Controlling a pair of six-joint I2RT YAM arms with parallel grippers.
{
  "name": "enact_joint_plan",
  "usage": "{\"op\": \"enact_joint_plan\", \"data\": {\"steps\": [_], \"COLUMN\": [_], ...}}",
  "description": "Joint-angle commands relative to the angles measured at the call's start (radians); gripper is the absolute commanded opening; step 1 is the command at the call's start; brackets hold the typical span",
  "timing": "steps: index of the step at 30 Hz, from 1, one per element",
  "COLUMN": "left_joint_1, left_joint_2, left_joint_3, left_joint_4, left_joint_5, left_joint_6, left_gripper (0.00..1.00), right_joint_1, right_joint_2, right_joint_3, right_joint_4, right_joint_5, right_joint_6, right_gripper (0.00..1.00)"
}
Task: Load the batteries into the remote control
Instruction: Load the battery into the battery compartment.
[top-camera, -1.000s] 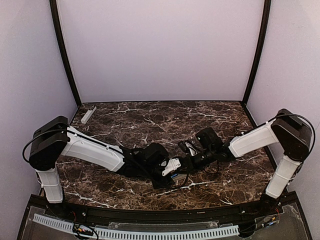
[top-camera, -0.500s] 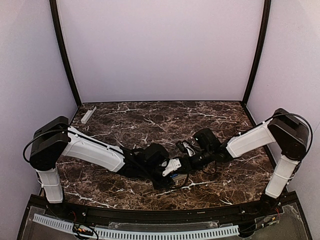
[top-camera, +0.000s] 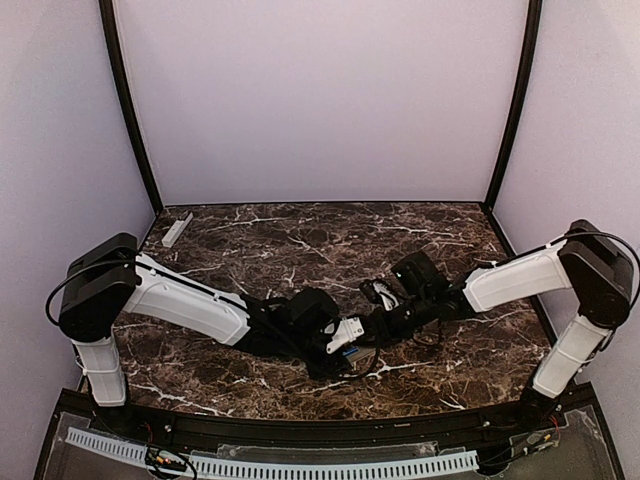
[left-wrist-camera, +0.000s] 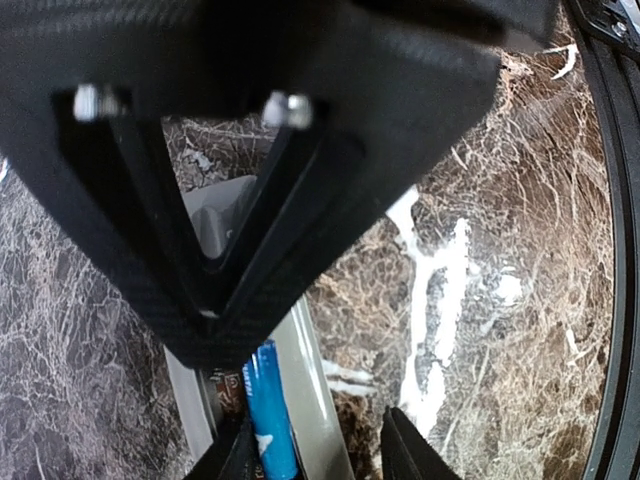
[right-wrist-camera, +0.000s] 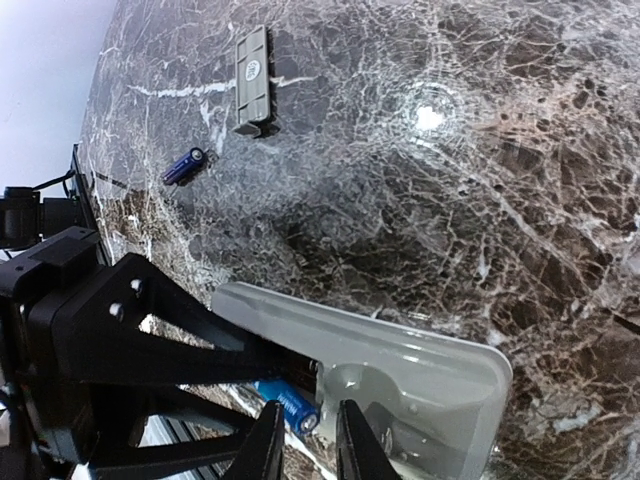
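room: table of dark marble, walls close on the left, back and right; bare marble shows behind both arms up to the back wall. Work spot is front centre, near the front edge.
clutter: grey bar lies flat by the back left corner, well apart from the arms. loose battery lies on the marble near it, not touching.
remote control: between the two grippers at front centre, open bay facing up. Long axis runs roughly left to right in the top view, one end toward each arm.
seated battery: lies in the bay, lengthwise along the remote.
left gripper: fingers apart at the remote's left end, as the right wrist view shows.
right gripper: fingertips a narrow gap apart, nothing seen between them, tips just beside the seated battery's end.
left arm: stretched low from its base toward centre.
right arm: reaches low leftward, wrist over the remote.
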Motion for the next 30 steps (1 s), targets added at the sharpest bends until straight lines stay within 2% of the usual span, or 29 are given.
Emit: {"op": "enact_joint_plan", "data": {"steps": [1, 9, 18, 27, 30], "left_joint_1": [-0.002, -0.002, -0.002, -0.003, -0.002], "left_joint_2": [0.019, 0.02, 0.02, 0.018, 0.013], "left_joint_3": [-0.01, -0.015, -0.014, -0.015, -0.015], "left_joint_4": [-0.066, -0.066, -0.067, -0.066, -0.067], "left_joint_5": [-0.007, -0.012, -0.022, -0.023, -0.026], "left_joint_6": [-0.02, -0.019, -0.02, -0.023, -0.026], "left_gripper": [0.43, 0.42, 0.43, 0.44, 0.48], "right_joint_1": [0.002, 0.005, 0.028, 0.033, 0.037], "right_joint_2": [-0.045, -0.024, 0.014, 0.026, 0.034], "right_joint_3": [0.022, 0.015, 0.017, 0.021, 0.024], "right_joint_4": [-0.017, 0.009, 0.0, -0.007, -0.011], "right_joint_5": [0.006, -0.035, -0.034, -0.016, -0.015], "right_joint_6": [-0.01, -0.002, 0.012, 0.013, 0.008], "right_gripper": [0.18, 0.09, 0.08, 0.13, 0.14]}}
